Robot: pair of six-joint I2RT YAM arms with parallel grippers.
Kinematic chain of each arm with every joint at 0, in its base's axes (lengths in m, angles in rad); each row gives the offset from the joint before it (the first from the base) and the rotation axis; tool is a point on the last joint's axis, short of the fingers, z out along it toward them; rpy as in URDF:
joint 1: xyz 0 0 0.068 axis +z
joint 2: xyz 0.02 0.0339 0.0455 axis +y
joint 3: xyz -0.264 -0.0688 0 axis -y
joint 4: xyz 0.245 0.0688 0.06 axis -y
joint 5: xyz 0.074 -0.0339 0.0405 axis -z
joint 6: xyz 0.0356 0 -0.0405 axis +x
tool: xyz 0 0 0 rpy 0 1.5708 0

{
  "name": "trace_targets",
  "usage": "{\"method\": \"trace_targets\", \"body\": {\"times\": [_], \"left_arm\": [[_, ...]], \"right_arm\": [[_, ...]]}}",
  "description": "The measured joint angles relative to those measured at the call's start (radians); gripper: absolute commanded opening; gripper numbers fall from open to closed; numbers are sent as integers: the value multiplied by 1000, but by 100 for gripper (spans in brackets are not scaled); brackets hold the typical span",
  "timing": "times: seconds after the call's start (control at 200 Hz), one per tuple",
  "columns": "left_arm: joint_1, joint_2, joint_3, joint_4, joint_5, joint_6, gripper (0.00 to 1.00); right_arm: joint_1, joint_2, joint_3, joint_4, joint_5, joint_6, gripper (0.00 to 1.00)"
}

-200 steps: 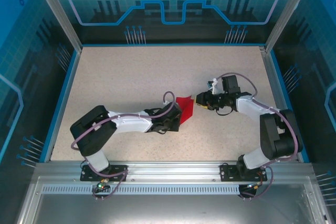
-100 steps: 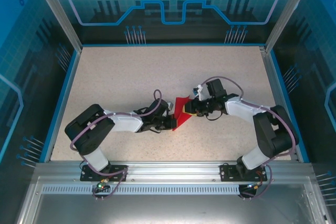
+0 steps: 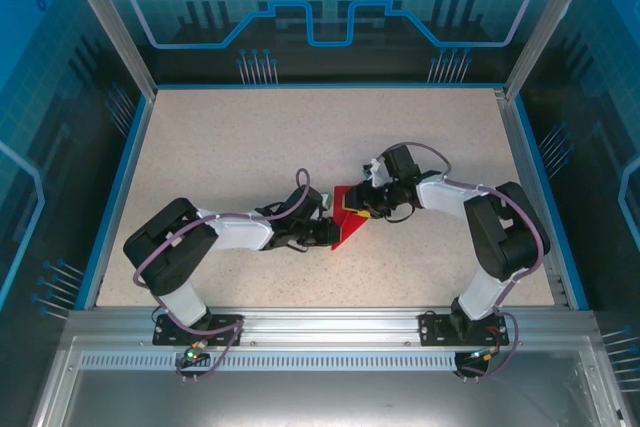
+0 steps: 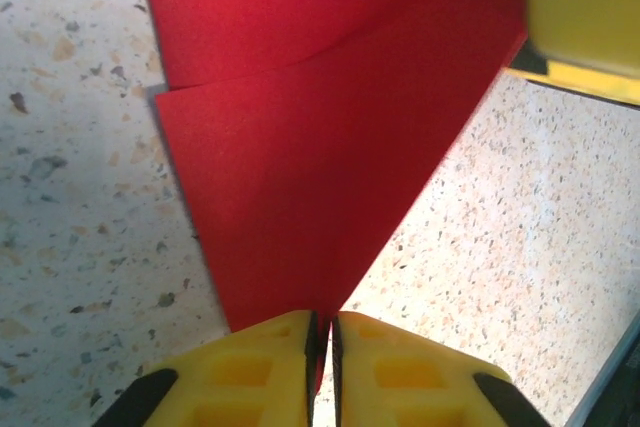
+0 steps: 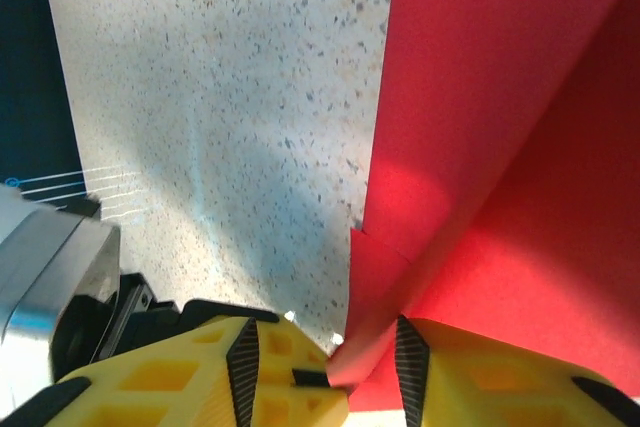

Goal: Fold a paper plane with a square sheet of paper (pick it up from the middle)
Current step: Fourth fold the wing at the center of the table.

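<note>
Since a second ago, the right gripper (image 3: 367, 209) has moved left, up to the sheet of paper (image 3: 349, 217), and the left arm is drawn back slightly. The sheet lies partly folded near the centre of the table (image 3: 230, 147), between both grippers. Left gripper (image 4: 320, 325): jaws almost together, pinching the sheet's near corner. Right gripper: jaws narrowly parted, over a curled fold, not gripping it.
</note>
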Motion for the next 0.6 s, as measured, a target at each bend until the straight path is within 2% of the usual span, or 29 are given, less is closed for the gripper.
{"method": "trace_targets", "body": {"times": [0.11, 0.165, 0.6], "left_arm": [[-16, 0, 37, -54, -29, 29, 37], [-35, 0, 64, -92, -63, 44, 40], [-209, 16, 229, -360, -422, 100, 42]], "right_arm": [[0, 25, 17, -6, 7, -1, 34], [0, 32, 17, -13, 8, -1, 33], [0, 36, 26, -39, 14, -1, 31]]}}
